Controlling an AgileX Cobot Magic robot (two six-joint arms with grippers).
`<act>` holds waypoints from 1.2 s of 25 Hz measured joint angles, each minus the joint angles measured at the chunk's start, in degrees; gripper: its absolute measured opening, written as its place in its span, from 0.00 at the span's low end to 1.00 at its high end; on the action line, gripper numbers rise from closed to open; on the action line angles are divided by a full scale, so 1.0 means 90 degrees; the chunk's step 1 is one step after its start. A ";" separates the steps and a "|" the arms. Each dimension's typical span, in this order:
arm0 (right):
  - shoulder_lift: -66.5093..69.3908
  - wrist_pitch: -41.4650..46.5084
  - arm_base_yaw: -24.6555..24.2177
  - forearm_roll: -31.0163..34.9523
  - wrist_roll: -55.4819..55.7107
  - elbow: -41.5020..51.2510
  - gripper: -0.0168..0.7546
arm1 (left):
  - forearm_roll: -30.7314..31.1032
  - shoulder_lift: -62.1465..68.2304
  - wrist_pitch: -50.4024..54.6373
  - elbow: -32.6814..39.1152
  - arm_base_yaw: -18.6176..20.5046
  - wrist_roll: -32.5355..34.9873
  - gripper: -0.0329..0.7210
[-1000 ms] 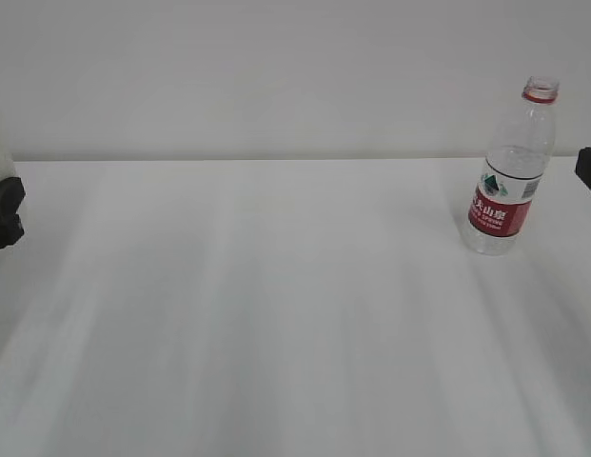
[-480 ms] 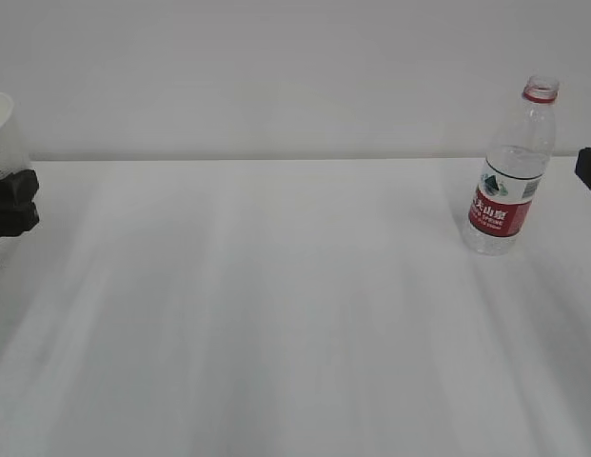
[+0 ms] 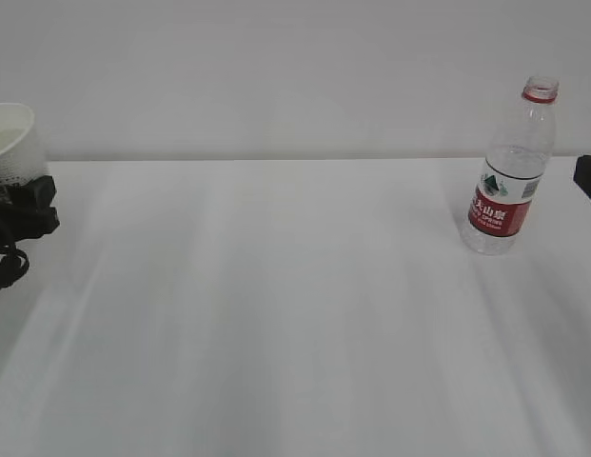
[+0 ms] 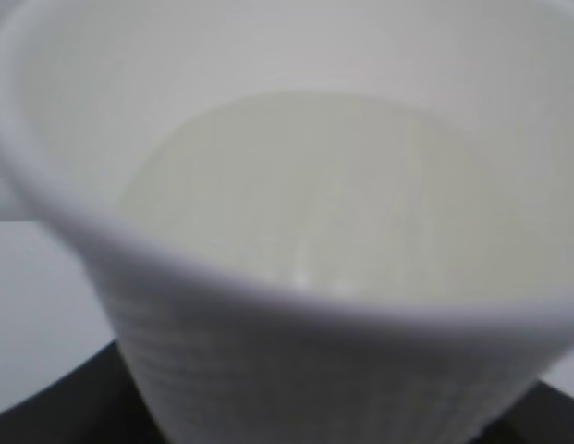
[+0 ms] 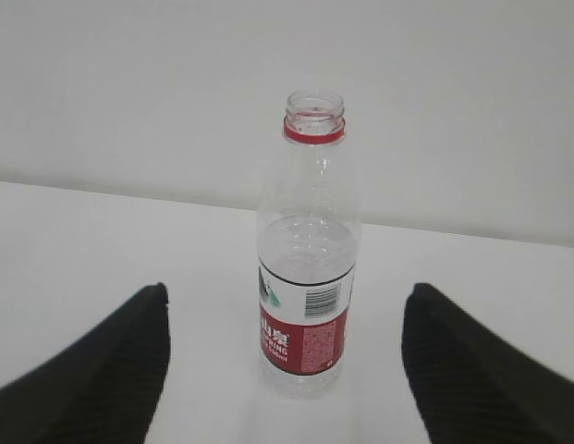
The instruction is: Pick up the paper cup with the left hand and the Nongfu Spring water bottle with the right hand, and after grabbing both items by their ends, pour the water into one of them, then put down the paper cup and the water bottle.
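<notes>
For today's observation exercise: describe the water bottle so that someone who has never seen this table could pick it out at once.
Start at the white table and look to its far right, near the back wall. There the Nongfu Spring water bottle stands upright, alone. It is clear ribbed plastic, uncapped, with a red neck ring and a red-and-white label.

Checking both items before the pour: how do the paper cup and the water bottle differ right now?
The paper cup is opaque white and short; the Nongfu Spring water bottle is clear, taller, with a red label. The cup sits in the left hand at the left edge of the exterior view; the bottle stands free on the table, in front of the right hand's open fingers, untouched. Both are upright and open-topped.
</notes>
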 joint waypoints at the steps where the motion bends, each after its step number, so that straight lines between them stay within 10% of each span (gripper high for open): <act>1: 0.0051 0.0000 0.0000 0.0000 0.0000 0.0000 0.79 | 0.0000 0.0064 -0.0009 -0.0015 0.0000 0.0000 0.71; 30: 0.0379 -0.0106 0.0000 -0.0047 0.0000 0.0000 0.79 | 0.0000 0.2019 -0.0025 -0.1674 0.0000 -0.0452 0.71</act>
